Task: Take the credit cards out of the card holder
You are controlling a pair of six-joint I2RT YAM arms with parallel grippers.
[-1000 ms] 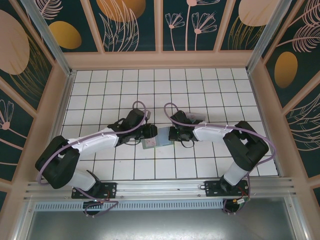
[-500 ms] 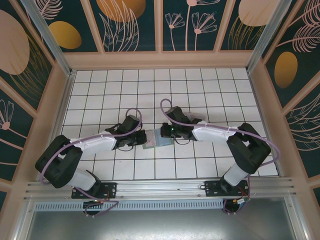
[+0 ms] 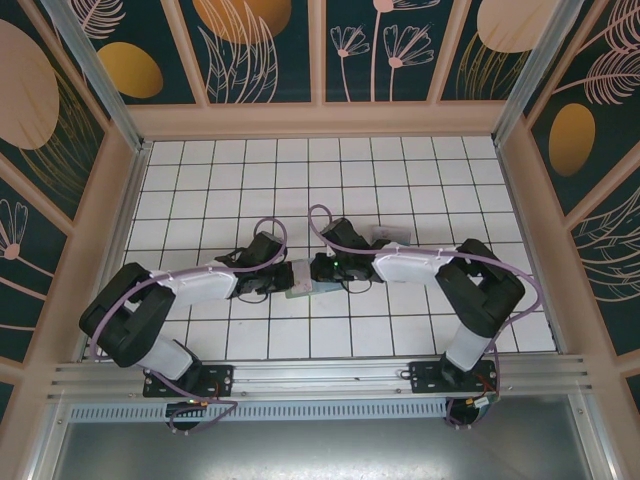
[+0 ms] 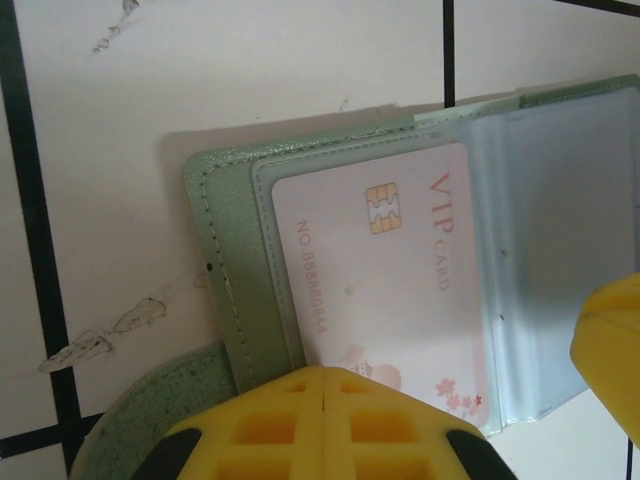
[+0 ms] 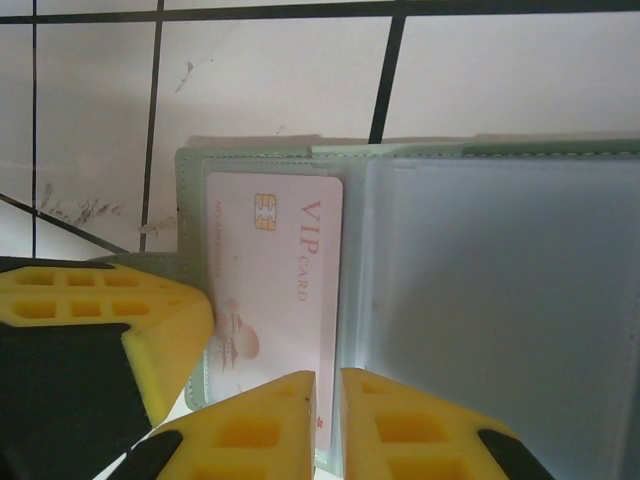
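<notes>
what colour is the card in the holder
Card is pale pink; clearest in left wrist view.

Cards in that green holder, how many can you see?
1. A pale VIP card sits in one half of the holder. The other half looks empty. More may be hidden behind it.

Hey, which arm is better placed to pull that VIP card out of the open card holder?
Right, probably. The right pincer sits right at the near edge of the VIP card, lined up to pinch it. The left pincer, shut, rests at the outer edge of the card holder, suited to pinning it down.
</notes>
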